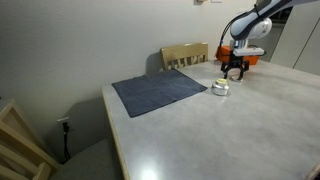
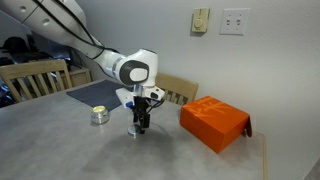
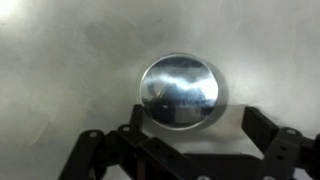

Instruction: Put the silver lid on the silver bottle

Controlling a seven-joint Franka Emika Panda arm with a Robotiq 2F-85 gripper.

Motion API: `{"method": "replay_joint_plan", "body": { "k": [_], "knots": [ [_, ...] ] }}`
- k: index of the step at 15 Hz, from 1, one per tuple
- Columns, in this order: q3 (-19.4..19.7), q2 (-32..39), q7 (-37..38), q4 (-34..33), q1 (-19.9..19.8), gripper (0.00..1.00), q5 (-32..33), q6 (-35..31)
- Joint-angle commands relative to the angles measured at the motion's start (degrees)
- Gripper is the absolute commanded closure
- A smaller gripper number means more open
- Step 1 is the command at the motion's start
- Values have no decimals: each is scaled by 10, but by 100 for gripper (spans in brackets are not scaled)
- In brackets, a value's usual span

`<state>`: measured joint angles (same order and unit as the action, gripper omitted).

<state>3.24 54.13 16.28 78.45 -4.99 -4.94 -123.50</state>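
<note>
1. In an exterior view, the silver bottle (image 1: 221, 88) is seen upright on the surface (image 1: 200, 135), just beside the corner of a dark mat (image 1: 158, 93). The jaws are positioned low and near the bottle, on the side away from the mat, not above it. At this size the lid can just be made out.

2. In an exterior view, the bottle (image 2: 99, 115) is shown with a pale top and no silver lid on it. The arm (image 2: 133, 70) is angled down, and the jaws are placed close to the surface between the bottle and an orange box (image 2: 213, 122).

3. In the wrist view, the silver lid (image 3: 180, 92) is seen lying flat on the surface, between the jaws, close to the left one. The jaws are spread wide, a gap is left only on the right side of the lid, and nothing is held.

4. Progress is judged as early. Alignment over the lid appears complete. 3 steps are left: the lid is to be gripped, carried to the bottle and seated on it.
</note>
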Motion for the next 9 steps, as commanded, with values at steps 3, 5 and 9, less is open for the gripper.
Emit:
{"method": "replay_joint_plan", "body": {
  "k": [3,5,9],
  "knots": [
    [0,-11,-9,61,-1,0,-22,-34],
    [-1,-12,-11,67,-2,0,-27,-42],
    [-5,-3,-20,60,-5,0,-31,-43]
  ]
}}
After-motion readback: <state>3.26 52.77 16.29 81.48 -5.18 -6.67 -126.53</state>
